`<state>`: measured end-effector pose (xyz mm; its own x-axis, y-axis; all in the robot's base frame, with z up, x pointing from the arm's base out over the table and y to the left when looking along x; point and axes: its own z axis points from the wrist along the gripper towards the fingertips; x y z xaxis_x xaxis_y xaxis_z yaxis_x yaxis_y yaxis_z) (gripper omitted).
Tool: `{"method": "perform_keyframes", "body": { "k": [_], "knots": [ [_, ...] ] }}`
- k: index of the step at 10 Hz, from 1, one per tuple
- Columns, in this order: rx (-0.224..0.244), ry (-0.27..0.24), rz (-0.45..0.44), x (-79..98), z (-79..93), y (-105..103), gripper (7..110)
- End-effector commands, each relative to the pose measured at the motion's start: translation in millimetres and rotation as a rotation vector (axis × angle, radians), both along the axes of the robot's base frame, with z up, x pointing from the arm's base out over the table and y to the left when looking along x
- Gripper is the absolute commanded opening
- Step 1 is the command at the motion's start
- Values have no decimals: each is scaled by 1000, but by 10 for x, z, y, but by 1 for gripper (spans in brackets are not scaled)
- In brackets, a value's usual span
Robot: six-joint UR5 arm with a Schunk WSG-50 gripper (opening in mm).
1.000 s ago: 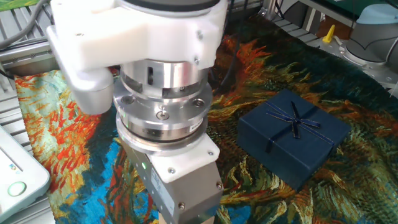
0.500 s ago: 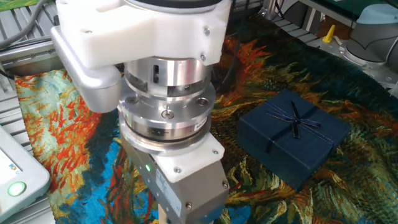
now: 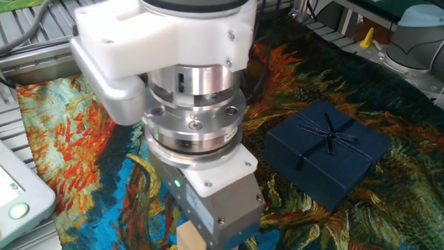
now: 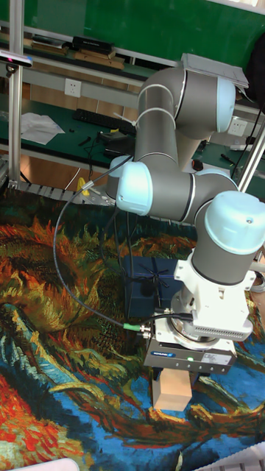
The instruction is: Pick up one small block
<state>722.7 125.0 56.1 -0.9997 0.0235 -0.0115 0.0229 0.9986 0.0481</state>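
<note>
Block (image 4: 171,388), small and peach-pink, sits square on the painted cloth (image 4: 59,309) directly under the gripper (image 4: 174,377), in front of the blue gift box (image 4: 147,283). Whether the jaws grip it, I cannot tell.

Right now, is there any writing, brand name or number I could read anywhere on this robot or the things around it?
No text here can be read for certain.
Dark strip on the gripper body: white lettering, likely a brand name, too small and blurred to read.
Pale device at the left edge: faint markings and a green round symbol, unreadable.
Blue gift box, small block and patterned cloth: no writing visible.
</note>
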Motion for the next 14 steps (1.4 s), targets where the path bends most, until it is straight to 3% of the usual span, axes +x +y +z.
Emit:
{"method": "perform_keyframes", "body": {
  "k": [1, 2, 6, 12, 13, 14],
  "knots": [
    [30, -8, -12, -40, -11, 73, 66],
    [24, -8, -21, -39, -16, 61, 88],
    [10, -11, -27, -25, -50, 36, 88],
    [-23, -17, -46, -36, -283, 38, 88],
    [-29, -15, -50, -43, -288, 25, 66],
    [-24, -16, -53, -47, -297, 44, 66]
  ]
}}
